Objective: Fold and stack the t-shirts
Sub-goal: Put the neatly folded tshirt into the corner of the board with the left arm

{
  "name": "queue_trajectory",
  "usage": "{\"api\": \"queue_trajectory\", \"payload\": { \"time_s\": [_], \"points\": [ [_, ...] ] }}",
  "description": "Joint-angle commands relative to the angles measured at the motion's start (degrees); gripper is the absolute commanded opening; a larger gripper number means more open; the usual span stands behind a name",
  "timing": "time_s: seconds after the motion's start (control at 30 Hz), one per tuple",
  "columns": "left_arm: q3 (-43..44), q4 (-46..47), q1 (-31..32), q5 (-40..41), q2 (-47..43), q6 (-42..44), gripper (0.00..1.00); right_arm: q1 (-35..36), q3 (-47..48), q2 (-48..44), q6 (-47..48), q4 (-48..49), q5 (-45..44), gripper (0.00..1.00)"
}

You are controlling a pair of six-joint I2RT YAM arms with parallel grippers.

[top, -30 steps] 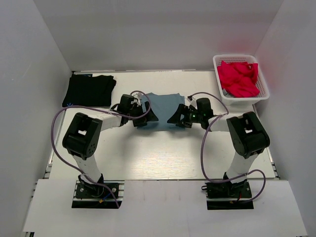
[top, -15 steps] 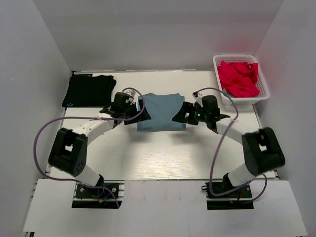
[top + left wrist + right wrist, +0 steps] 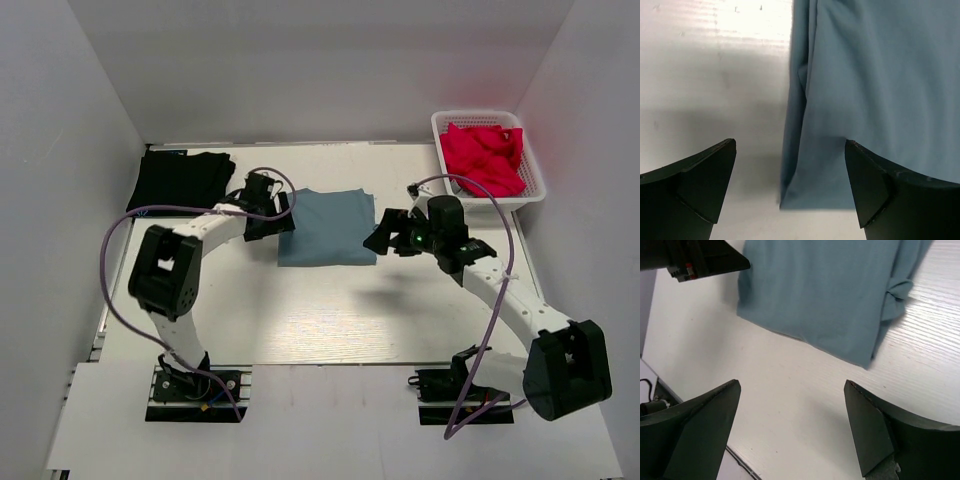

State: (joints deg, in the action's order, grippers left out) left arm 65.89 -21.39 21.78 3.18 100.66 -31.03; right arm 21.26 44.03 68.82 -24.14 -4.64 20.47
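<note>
A folded dusty blue-grey t-shirt (image 3: pixel 327 228) lies flat at the table's middle back. A folded black t-shirt (image 3: pixel 182 182) with a small blue mark sits at the back left. My left gripper (image 3: pixel 284 217) hovers open at the blue shirt's left edge, one finger over the cloth (image 3: pixel 865 90) and one over bare table, nothing held. My right gripper (image 3: pixel 380 238) stands open just off the shirt's right edge. In the right wrist view the blue shirt (image 3: pixel 825 295) lies beyond the open fingers, which frame bare table.
A white basket (image 3: pixel 537 190) holding red cloth (image 3: pixel 484 157) stands at the back right corner. White walls close in the table on the left, back and right. Purple cables loop from both arms.
Both arms have drawn apart from the blue shirt, which now lies uncovered and folded. The left gripper slid up to its left edge; the right arm swung out to the right.
</note>
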Motion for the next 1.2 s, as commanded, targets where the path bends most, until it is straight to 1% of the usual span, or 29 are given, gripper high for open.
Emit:
{"api": "queue_trajectory", "payload": {
  "time_s": [0.0, 0.07, 0.1, 0.13, 0.23, 0.27, 0.3, 0.33, 0.4, 0.5, 0.53, 0.57, 0.63, 0.67, 0.77, 0.8, 0.83, 0.87, 0.9, 0.93, 0.97, 1.03, 1.1, 1.13, 1.17],
  "points": [
    [5.5, -2.3, 0.4, 3.1, 5.0, 1.3, 1.0, -0.1, 1.4, -2.3, 3.0, -6.1, -6.0, 0.9],
    [6.0, -0.9, 0.9, 2.2, 6.6, 1.3, 1.0, -0.2, 1.2, -3.2, 3.9, -7.7, -8.2, 0.9],
    [6.0, 0.1, 0.9, 0.2, 7.8, 1.9, 1.0, -0.2, 1.1, -3.5, 3.8, -8.1, -9.6, 0.9],
    [5.4, 1.0, 0.9, 0.2, 8.4, 1.9, 0.98, -0.1, 0.3, -4.0, 3.8, -8.2, -9.9, 0.9],
    [6.0, 1.0, 0.9, 2.3, 11.1, 1.9, 0.88, -0.2, -0.7, -5.9, 3.8, -8.3, -11.6, 0.9],
    [6.0, 1.6, 1.4, 2.8, 11.7, 1.9, 0.88, -0.2, -1.0, -6.8, 3.8, -8.4, -11.9, 0.9],
    [5.2, 1.6, 1.4, 3.7, 12.4, 1.9, 0.82, -0.2, -1.2, -7.0, 4.2, -8.6, -13.2, 0.9],
    [5.2, 2.1, 1.9, 4.3, 13.0, 2.6, 0.79, -0.2, -1.1, -7.1, 4.9, -8.9, -14.0, 0.9],
    [5.2, 0.8, 2.7, 5.9, 14.7, 3.3, 0.75, -0.2, -0.5, -7.2, 5.4, -10.5, -18.0, 0.9],
    [5.2, 0.2, 4.1, 6.0, 17.2, 3.3, 0.7, -0.2, -0.7, -7.1, 5.7, -11.0, -19.9, 0.9],
    [6.4, 0.2, 4.1, 6.0, 18.0, 3.9, 0.7, -0.2, -0.8, -7.0, 5.8, -10.9, -20.2, 0.9],
    [7.1, -0.5, 4.1, 4.4, 18.9, 4.0, 0.7, -0.2, -0.8, -7.1, 5.9, -10.7, -20.1, 0.9],
    [8.3, -0.5, 4.1, 1.7, 21.1, 4.7, 0.66, -0.3, -1.1, -7.3, 6.1, -10.1, -20.2, 0.9],
    [8.3, 0.3, 4.1, -1.0, 21.2, 4.7, 0.63, -0.3, -1.1, -7.3, 6.3, -10.2, -20.1, 0.9],
    [6.9, 1.7, 4.1, -4.0, 21.8, 5.3, 0.52, -0.3, -1.5, -7.0, 6.5, -10.1, -20.3, 0.9],
    [6.9, 2.2, 4.1, -4.0, 22.3, 5.3, 0.48, -0.4, -1.4, -7.2, 6.6, -10.0, -21.9, 0.9],
    [6.9, 1.5, 4.1, -4.0, 22.3, 5.3, 0.38, -0.4, -1.5, -7.3, 6.7, -10.0, -22.1, 0.9],
    [7.8, 1.5, 4.1, -4.0, 23.0, 5.3, 0.35, -0.3, -1.5, -7.1, 6.8, -9.9, -22.1, 0.9],
    [8.8, -0.1, 3.6, -4.0, 23.0, 5.8, 0.15, -0.3, -1.9, -7.3, 7.0, -9.6, -22.2, 0.9],
    [9.9, -1.5, 3.6, -2.9, 23.5, 5.8, 0.03, -0.4, -1.9, -7.4, 7.1, -9.3, -22.2, 0.9],
    [9.9, -1.5, 3.6, -2.2, 23.5, 5.8, 0.0, -0.3, -2.2, -7.5, 7.1, -9.0, -22.1, 0.9],
    [11.0, -3.5, 3.6, 0.2, 23.5, 6.6, 0.0, -0.4, -2.6, -7.6, 7.5, -8.8, -22.1, 0.9],
    [11.0, -4.2, 3.6, 3.2, 21.2, 6.6, 0.0, -0.4, -2.7, -7.7, 7.9, -8.4, -22.1, 0.9],
    [11.0, -4.2, 3.0, 7.8, 18.8, 6.6, 0.0, -0.5, -2.7, -7.7, 7.9, -8.3, -22.1, 0.9],
    [11.0, -5.1, 3.0, 10.2, 17.6, 6.6, 0.0, -0.3, -2.7, -7.8, 8.0, -8.0, -22.1, 0.9]
  ]
}}
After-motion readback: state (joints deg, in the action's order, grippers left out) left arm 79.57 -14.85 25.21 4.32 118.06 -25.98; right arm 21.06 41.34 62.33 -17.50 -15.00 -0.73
